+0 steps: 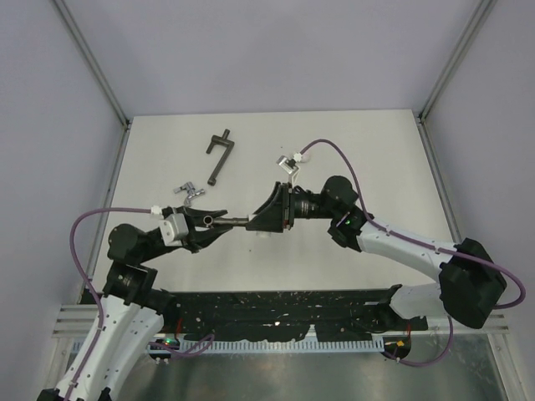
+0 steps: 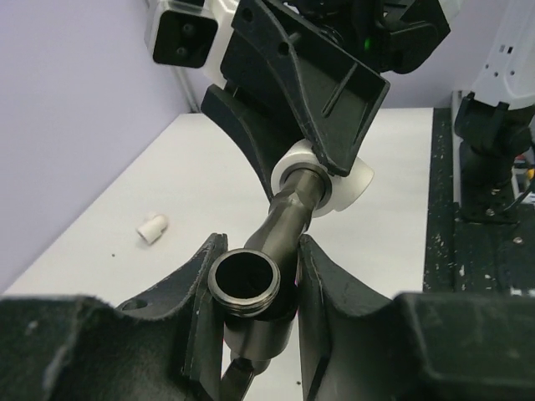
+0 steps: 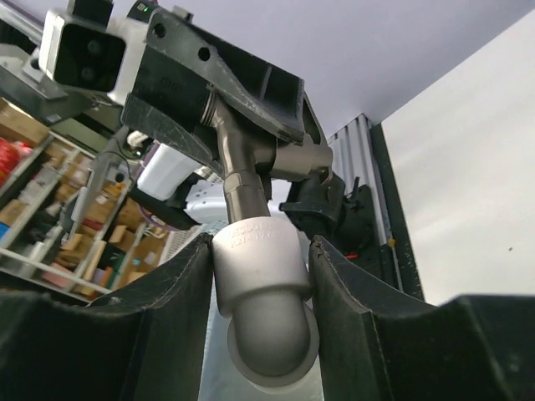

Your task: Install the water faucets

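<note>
The dark grey-bronze water faucet (image 1: 239,222) hangs level above the table between my two grippers. My left gripper (image 1: 219,219) is shut on its body, the threaded spout (image 2: 243,282) sitting between the fingers (image 2: 334,284). The faucet's shank (image 2: 288,213) runs into a white elbow fitting (image 2: 347,185). My right gripper (image 3: 259,246) is shut on that elbow (image 3: 261,280), with the faucet (image 3: 242,188) standing out of its mouth. The shiny silver faucet (image 1: 187,193) lies on the table to the left, behind my left gripper.
A long dark T-handled bar (image 1: 219,155) lies at the back of the table. Another white fitting (image 1: 291,162) sits behind the right wrist. A black perforated rail (image 1: 276,305) runs along the near edge.
</note>
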Motion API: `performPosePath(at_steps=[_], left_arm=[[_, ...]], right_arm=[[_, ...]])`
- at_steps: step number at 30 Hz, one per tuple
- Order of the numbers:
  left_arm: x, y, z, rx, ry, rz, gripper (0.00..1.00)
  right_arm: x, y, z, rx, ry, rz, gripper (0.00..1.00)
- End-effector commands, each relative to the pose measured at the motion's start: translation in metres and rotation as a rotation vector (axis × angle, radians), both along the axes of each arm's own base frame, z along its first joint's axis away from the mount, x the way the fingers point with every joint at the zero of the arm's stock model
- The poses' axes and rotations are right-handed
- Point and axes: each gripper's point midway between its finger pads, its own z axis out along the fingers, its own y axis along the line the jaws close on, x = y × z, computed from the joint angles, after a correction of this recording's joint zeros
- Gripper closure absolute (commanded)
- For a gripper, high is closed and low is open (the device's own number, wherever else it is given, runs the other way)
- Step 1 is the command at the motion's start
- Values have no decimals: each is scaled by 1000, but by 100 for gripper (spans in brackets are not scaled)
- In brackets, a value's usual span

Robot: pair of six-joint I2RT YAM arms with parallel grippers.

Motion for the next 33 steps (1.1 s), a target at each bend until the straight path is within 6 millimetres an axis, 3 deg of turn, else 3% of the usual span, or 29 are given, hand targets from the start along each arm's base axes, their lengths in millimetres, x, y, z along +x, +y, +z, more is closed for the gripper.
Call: performPosePath(at_steps=[1, 2, 3, 4, 6, 7, 9, 10, 14, 19, 20, 21, 26, 30, 33], left_arm=[[3, 4, 7, 99, -349, 25, 100], [7, 5, 5, 82, -316, 51, 100], [10, 8, 7, 62, -287, 82, 100], [13, 10, 6, 46, -245, 108, 100], [20, 16, 6, -3, -112, 168, 100], [22, 17, 4, -10, -48, 186, 100], [23, 17, -6, -18, 113, 198, 100], [23, 18, -7, -33, 187, 210, 100], [20, 16, -13, -85, 413, 215, 100], [21, 19, -10, -190, 634, 269, 100], [22, 21, -9, -212, 692, 292, 100], [21, 21, -7, -218, 729, 295, 100], [19, 13, -3, -256, 901, 273, 100], [19, 9, -1, -282, 986, 250, 100], [17, 4, 1, -277, 1034, 226, 100]], right_arm=[[36, 14, 6, 24, 337, -129, 86], [41, 11, 4, 23, 325, -148, 82], [47, 9, 5, 35, 274, -175, 68], [54, 5, 3, 34, 259, -202, 62], [66, -5, 10, 63, 143, -258, 41], [68, -11, 18, 80, 21, -280, 26], [75, -23, 25, 73, -140, -334, 8], [80, -28, 28, 69, -192, -357, 4], [87, -49, 32, 0, -593, -459, 5], [68, -68, 33, 8, -983, -482, 4], [62, -72, 42, 40, -1085, -491, 5], [58, -72, 33, 41, -1113, -480, 5], [29, -64, 25, 89, -1286, -358, 5], [19, -53, 15, 36, -1347, -294, 4], [15, -50, 19, 46, -1362, -288, 0]])
